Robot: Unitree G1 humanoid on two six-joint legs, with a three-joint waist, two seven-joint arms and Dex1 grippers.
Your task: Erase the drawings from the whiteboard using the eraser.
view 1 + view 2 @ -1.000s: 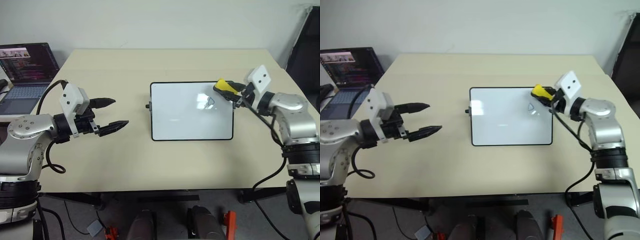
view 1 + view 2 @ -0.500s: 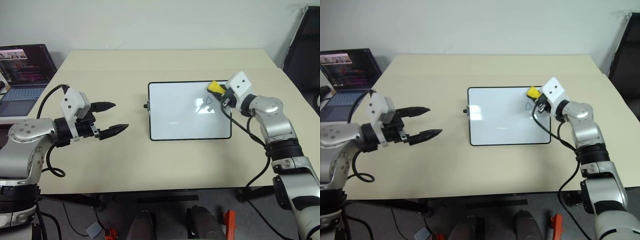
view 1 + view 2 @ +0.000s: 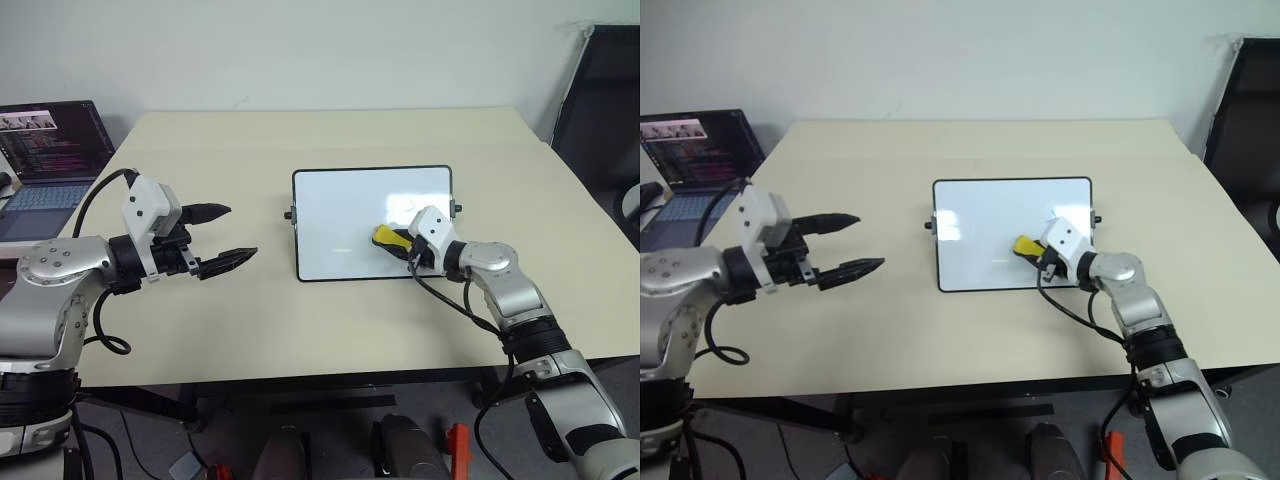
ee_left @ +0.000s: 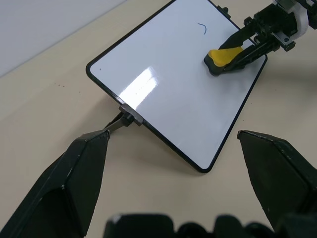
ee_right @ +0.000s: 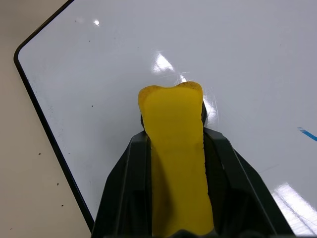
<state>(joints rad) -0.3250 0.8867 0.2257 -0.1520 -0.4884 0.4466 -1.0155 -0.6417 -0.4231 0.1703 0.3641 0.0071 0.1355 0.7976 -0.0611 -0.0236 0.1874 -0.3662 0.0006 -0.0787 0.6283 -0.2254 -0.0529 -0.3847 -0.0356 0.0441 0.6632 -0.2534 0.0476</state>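
Right gripper (image 3: 400,245), fingers pinching the eraser (image 3: 389,237), rests it on the whiteboard (image 3: 340,215) at table (image 3: 250,310) centre, toward the board's 5 o'clock corner. Left gripper (image 3: 222,235), fingers spread, hangs off the board's 9 o'clock side. Risk: the unheld board may slide under wiping pressure. The left wrist view reveals a remaining blue stroke (image 4: 202,29), which the eye views do not resolve.

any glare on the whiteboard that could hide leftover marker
Left wrist view: a bright streak of glare on the whiteboard near its knobbed side, clear of the short blue stroke. Right wrist view: small glints beside the eraser and near the frame's visible corner; a blue mark stays readable. Head views: soft white patches only.
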